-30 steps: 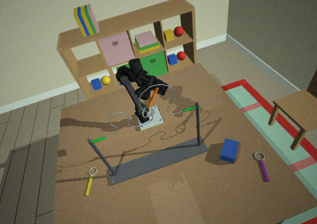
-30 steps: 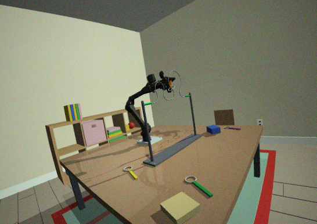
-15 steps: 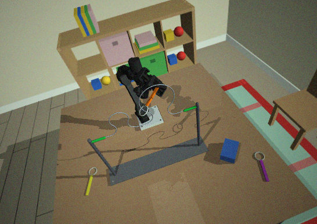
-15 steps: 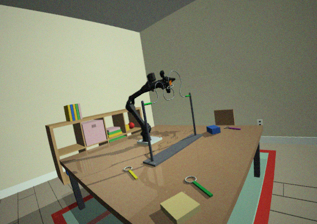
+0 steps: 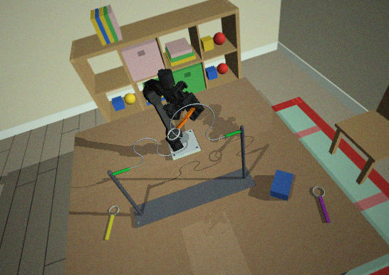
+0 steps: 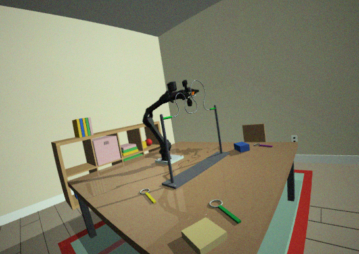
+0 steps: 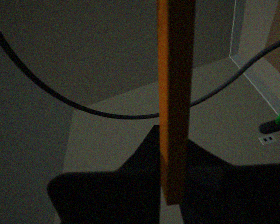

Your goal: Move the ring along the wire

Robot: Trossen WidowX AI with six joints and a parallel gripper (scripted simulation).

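Note:
The grey wire [image 5: 214, 118] [image 6: 205, 94] [image 7: 126, 117] winds between two posts [image 5: 244, 154] [image 5: 125, 192]. Its ends have a right green part [image 5: 234, 134] [image 6: 212, 108] and a left green part [image 5: 121, 171] [image 6: 167, 118], as seen in the top view. The pale ring [image 5: 168, 135] is around the middle of the wire, low on the left side of the tall loop; whether it touches the wire cannot be told. Its orange handle [image 5: 184, 120] [image 6: 192, 93] [image 7: 176, 90] slants up to my gripper [image 5: 194, 110] [image 7: 161, 130], which is shut on it. In the wrist view the wire passes behind the handle.
The dark base plate [image 5: 196, 194] [image 6: 194, 171] joins the posts. A blue block [image 5: 282, 184] [image 6: 241, 147] lies beyond the right post. Loose yellow [image 5: 110, 226], purple [image 5: 324, 209] and green [image 6: 229, 213] handled rings and a yellow block [image 6: 204, 234] lie on the table.

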